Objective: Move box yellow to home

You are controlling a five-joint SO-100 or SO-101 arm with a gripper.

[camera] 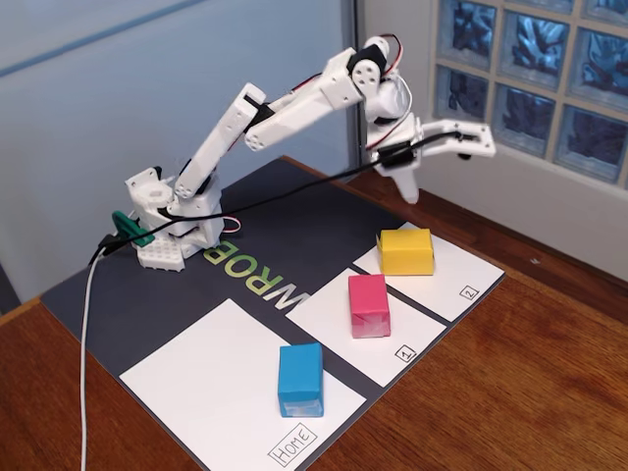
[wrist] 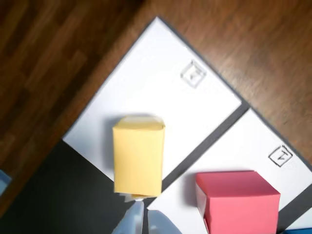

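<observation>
End effector [camera: 432, 167] hovers spread above box yellow [camera: 406, 251].

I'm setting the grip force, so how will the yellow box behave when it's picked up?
The yellow box looks paper-wrapped with folded ends, so it is probably light and may dent under a hard squeeze. Its flat faces and squat shape suggest it won't roll or tip easily. The matte paper should give the gripper fair friction.

Hobby desk: wooden table [camera: 549, 373], glass-block window [camera: 535, 69].
</observation>
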